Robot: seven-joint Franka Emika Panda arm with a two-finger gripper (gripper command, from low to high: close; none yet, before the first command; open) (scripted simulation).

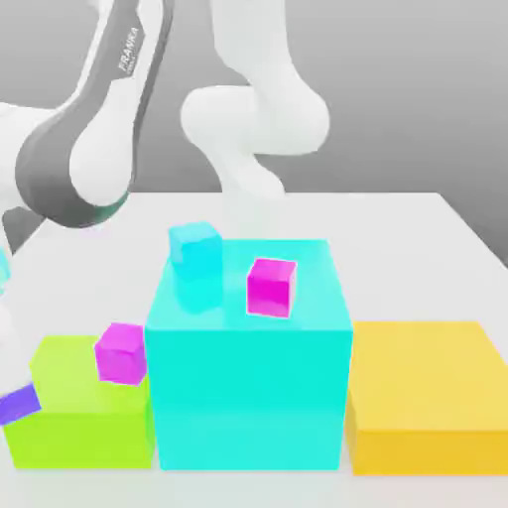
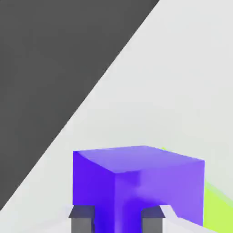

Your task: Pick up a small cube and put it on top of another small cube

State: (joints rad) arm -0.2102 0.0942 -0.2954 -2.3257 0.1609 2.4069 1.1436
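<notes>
A small purple cube (image 2: 136,182) sits between my gripper's (image 2: 117,213) two dark fingertips (image 2: 82,219), which are shut on it. In the exterior view the purple cube (image 1: 18,405) hangs at the far left edge, in front of the green block's (image 1: 79,417) side and off the table. One small magenta cube (image 1: 121,352) rests on the green block. On the large cyan block (image 1: 248,397) stand a second small magenta cube (image 1: 271,287) and a small cyan cube (image 1: 194,248).
A large yellow block (image 1: 427,397) stands against the cyan block on the exterior view's right. The white arm (image 1: 89,129) arches over the back left of the white table (image 1: 417,238). The green block's corner (image 2: 218,209) shows behind the purple cube.
</notes>
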